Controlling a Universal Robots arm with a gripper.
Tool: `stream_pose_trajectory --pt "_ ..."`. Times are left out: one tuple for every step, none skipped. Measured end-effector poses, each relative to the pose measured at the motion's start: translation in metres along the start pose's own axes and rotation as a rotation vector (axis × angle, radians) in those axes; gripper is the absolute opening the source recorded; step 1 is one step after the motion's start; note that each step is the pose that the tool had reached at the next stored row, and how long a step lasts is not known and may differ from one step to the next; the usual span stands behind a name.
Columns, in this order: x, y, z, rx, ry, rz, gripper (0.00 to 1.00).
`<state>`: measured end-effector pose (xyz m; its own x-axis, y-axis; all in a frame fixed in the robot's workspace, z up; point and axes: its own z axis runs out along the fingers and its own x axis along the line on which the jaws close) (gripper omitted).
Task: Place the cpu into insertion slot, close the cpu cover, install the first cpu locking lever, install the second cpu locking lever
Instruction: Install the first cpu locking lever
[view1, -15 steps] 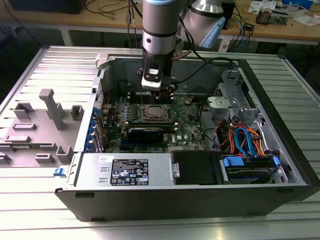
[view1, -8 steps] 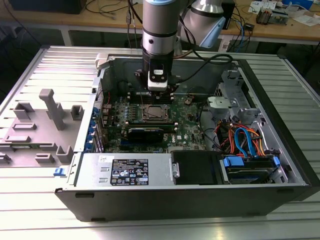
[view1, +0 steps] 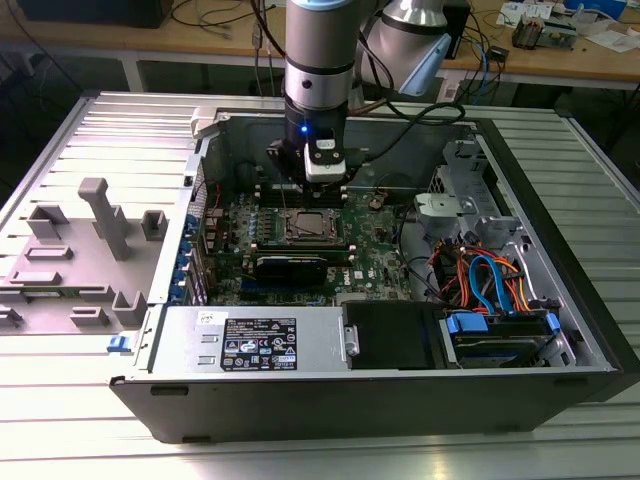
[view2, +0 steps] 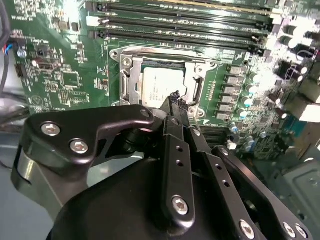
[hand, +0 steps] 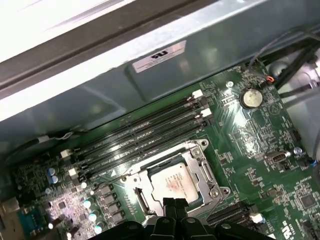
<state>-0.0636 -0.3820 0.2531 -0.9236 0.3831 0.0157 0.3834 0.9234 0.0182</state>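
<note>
— So, where does the work stand?
— I hang over the open computer case (view1: 350, 400), above the green board (view1: 385, 255). The chip (view2: 161, 90) lies in its socket (view2: 159, 63), and the metal cover (view2: 131, 82) seems folded down around it. So I judge the locking step is in hand, probably the first of the levers.
— And your gripper (view2: 177, 99)?
— Pressed together, with nothing between the tips, just over the chip's edge. The levers I cannot pick out surely. I think this step asks for a fine aim, so close to the cover.
— Do the views differ?
— Yes. The exterior view gives the whole case and my arm (view1: 315, 60). The first wrist view adds a round battery (hand: 251, 98). The second wrist view shows my black finger links (view2: 175, 165).
</note>
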Motion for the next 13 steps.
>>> stream_pose_trajectory --pt "0.0 0.0 0.0 0.0002 0.0003 -0.017 0.11" --pt "0.0 0.0 0.0 0.0004 0.0005 -0.027 0.11" --pt "0.0 0.0 0.0 0.0007 0.0009 -0.047 0.11" --pt "0.0 0.0 0.0 0.0011 0.0013 -0.071 0.11" --pt "0.0 -0.0001 0.0 0.0013 0.0016 -0.087 0.11" --pt "-0.0002 -0.0003 0.0001 0.0011 0.0016 -0.091 0.11" --pt "-0.0002 -0.0003 0.0001 0.0012 0.0017 -0.092 0.11" --pt "-0.0002 -0.0004 0.0 0.0013 0.0017 -0.092 0.11" --pt "-0.0002 -0.0004 0.0 0.0014 0.0017 -0.092 0.11" --pt "-0.0002 -0.0004 0.0 0.0014 0.0017 -0.092 0.11" --pt "-0.0002 -0.0004 0.0 0.0014 0.0017 -0.092 0.11" --pt "-0.0002 -0.0004 0.0 0.0014 0.0017 -0.092 0.11" --pt "-0.0002 -0.0004 0.0 0.0014 0.0017 -0.092 0.11"
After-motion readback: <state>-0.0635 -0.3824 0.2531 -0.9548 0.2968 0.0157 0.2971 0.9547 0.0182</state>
